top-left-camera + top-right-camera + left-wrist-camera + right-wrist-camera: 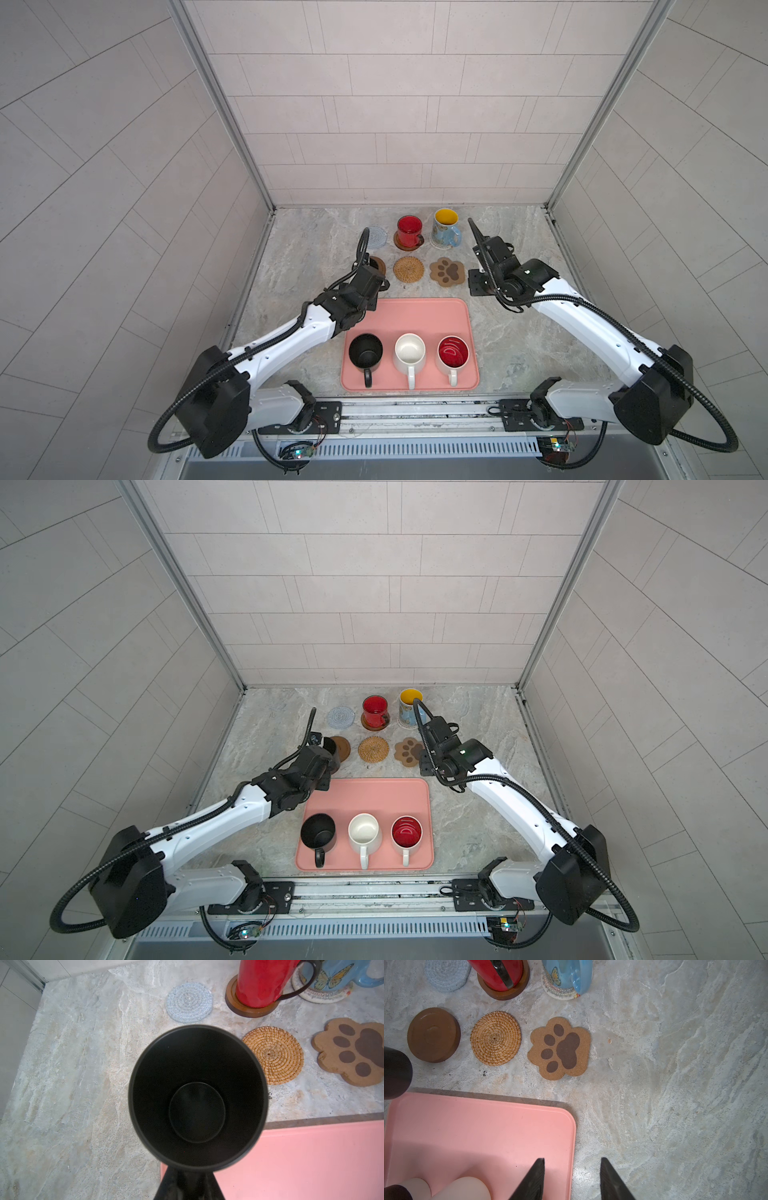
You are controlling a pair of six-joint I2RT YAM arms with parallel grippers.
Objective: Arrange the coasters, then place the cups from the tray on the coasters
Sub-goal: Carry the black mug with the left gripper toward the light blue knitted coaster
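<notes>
Found left fingers (168, 1188) in left wrist view clamped on held black mug (197, 1095); recorded grey-blue woven coaster (189, 1002), rattan coaster (273, 1054) and paw coaster (351, 1051) bare. Observed right fingers (532, 1182) in right wrist view spread, gripping nothing, near far right corner of tray (477, 1126); located held black mug just beside bare brown disc coaster (433, 1038). Confirmed in both top views red mug (409, 230) on second brown disc (401, 248), blue mug (445, 228) on whitish coaster (438, 246), second black mug (365, 353), white mug (409, 353) and red-lined mug (453, 353) in tray's near row
</notes>
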